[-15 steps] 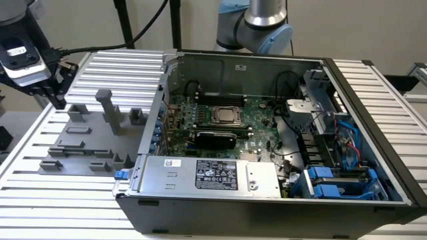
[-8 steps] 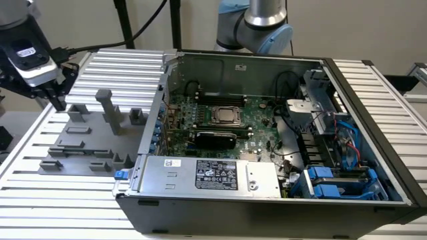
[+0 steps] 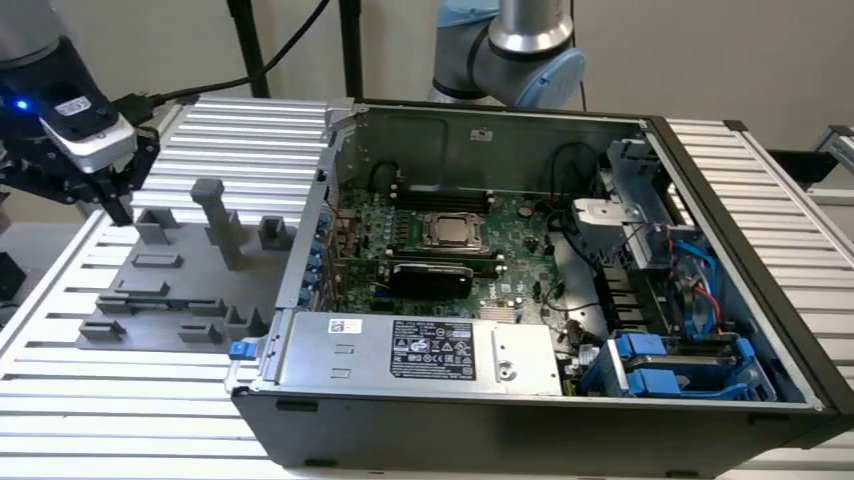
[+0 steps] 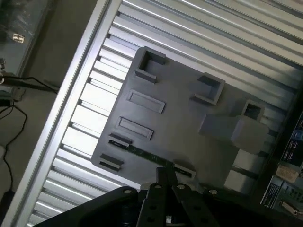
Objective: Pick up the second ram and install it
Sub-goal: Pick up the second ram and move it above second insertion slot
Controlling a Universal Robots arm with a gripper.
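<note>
Gripper (image 4: 165, 172) sits pinched shut on nothing, well above the ram (image 4: 139, 151). Ram lies along the edge of the grey fixture (image 4: 189, 113), between two small holders. Open PC case (image 3: 534, 420) stands beside, on the exterior view's right.

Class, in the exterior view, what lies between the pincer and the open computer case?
The grey tray with its upright posts lies between the pincer and the computer case, shown in the exterior view.
</note>
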